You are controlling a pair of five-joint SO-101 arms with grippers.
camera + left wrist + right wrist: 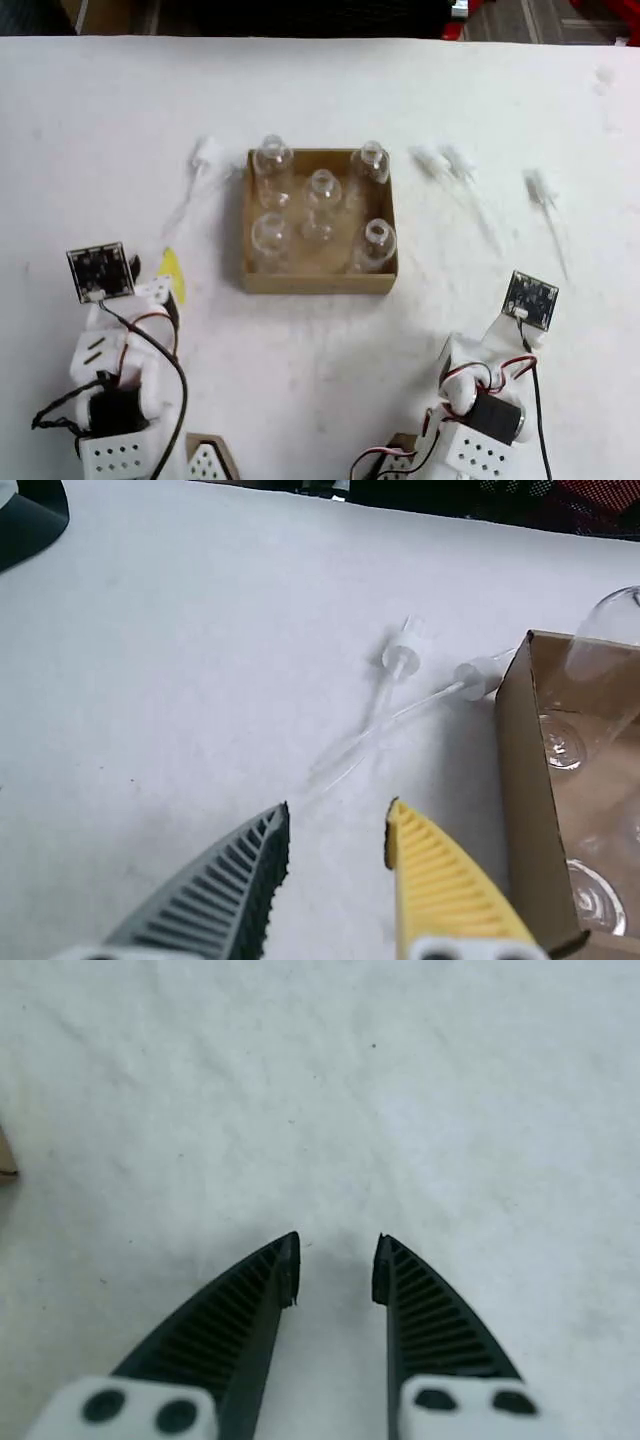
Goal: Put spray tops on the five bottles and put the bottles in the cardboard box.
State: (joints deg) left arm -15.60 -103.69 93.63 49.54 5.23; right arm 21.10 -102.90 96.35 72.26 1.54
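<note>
Five uncapped glass bottles (321,190) sit in the cardboard box (320,283), frame centre, with spray tops (400,658) on the table (320,90) at both sides. Left gripper (336,825) & right gripper (335,1260) gape, empty. Prob. best: pinch a top's head, tube hanging straight.

Left arm (100,350) and right arm (465,360): white shells (110,455), black servos (497,415), red-black-white cables (150,335), square black wrist boards (100,271); left gripper (337,815) ribbed grey and yellow fingers (230,890), right gripper (336,1250) ribbed black.

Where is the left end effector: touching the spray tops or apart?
Apart. Left wrist view shows bare table between the left end effector and spray tops.
</note>
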